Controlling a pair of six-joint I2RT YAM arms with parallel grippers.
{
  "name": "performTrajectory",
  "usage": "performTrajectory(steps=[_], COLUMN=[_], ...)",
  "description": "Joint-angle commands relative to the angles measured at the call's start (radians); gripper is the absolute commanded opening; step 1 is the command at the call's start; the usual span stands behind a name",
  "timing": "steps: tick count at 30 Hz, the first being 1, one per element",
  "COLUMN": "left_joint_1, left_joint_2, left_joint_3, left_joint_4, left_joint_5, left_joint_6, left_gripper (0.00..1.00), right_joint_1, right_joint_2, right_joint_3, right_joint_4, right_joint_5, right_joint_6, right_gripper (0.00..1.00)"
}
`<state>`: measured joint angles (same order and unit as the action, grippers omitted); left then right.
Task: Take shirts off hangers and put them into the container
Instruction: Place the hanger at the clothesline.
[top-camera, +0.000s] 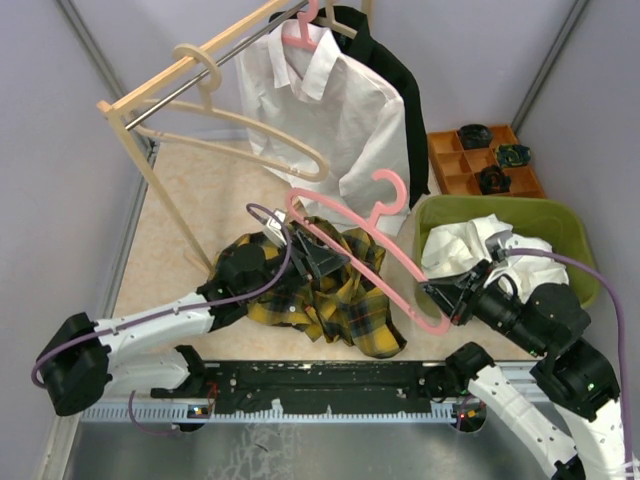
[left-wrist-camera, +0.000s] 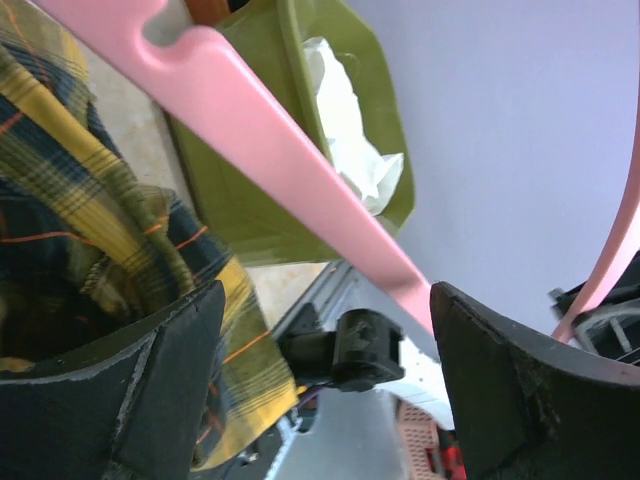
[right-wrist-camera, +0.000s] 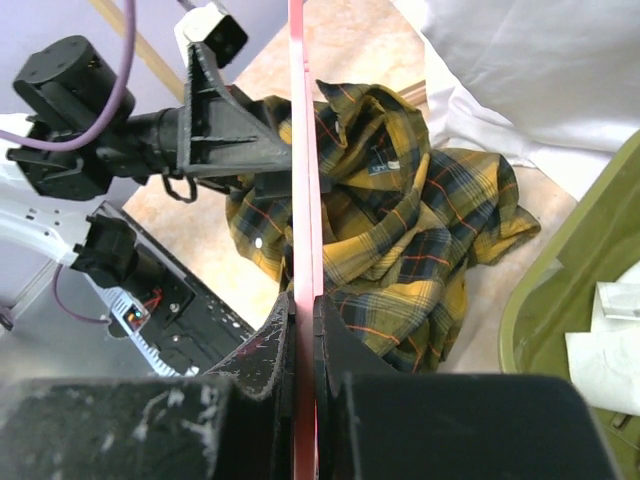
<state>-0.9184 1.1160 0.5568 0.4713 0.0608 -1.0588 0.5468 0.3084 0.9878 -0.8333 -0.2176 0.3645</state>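
The yellow-and-dark-green plaid shirt (top-camera: 340, 300) lies crumpled on the pale desk (top-camera: 230, 200) between the two arms. It is free of its hanger but not yet in the olive-green rectangular plastic basket (top-camera: 560, 212), which stands just beside it on the right. A crumpled white shirt (top-camera: 470, 245) is already inside that basket. The curved pink plastic hanger (left-wrist-camera: 280, 170) is held in the air above the plaid shirt. The right end effector (right-wrist-camera: 303, 310) is closed tightly on one end of it, with the thin pink edge pressed between the two fingers. The left end effector (left-wrist-camera: 325, 340) stands wide open and holds nothing. The hanger's bar passes across its gap, and I cannot say if it touches a finger.

I judge that this hanger is now emptied and the step in hand is to pass it from the right end effector to the left. The next move calls for the left end effector to close on the hanger's bar between its fingers. The right arm should let go of the hanger once the left one holds it.

Only the top view shows what remains: another white shirt (top-camera: 340, 110) and a black shirt (top-camera: 405, 90) on the wooden rack with metal bar (top-camera: 160, 85), beside a bare pale beige hanger (top-camera: 250, 140). Only the left wrist view shows how far apart the left fingers are, and only the right wrist view shows the closed grip.
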Motion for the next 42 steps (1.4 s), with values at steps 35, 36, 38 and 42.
performTrajectory(steps=[35,36,38,42], left_joint_1=[-0.005,-0.005,-0.006,-0.005], left_joint_2=[0.134,0.139,0.150,0.177], left_joint_3=[-0.133,-0.138,-0.154,-0.167], left_joint_4=[0.641,0.653,0.691,0.759], left_joint_5=[-0.226,-0.232,-0.247,-0.256], left_joint_6=[-0.464,-0.471,-0.485,-0.509], left_gripper=[0.00,0.00,0.00,0.00], right_joint_1=[0.002,0.003,0.002,0.002], right_joint_2=[-0.184,-0.182,-0.189,-0.235], right_joint_3=[-0.184,-0.195,-0.208,-0.201], right_joint_4=[0.042,0.056,0.074,0.060], right_joint_5=[-0.177,-0.206,-0.229,-0.160], right_joint_6=[0.313,0.339,0.373,0.367], right_gripper=[0.78,0.73,0.64,0.43])
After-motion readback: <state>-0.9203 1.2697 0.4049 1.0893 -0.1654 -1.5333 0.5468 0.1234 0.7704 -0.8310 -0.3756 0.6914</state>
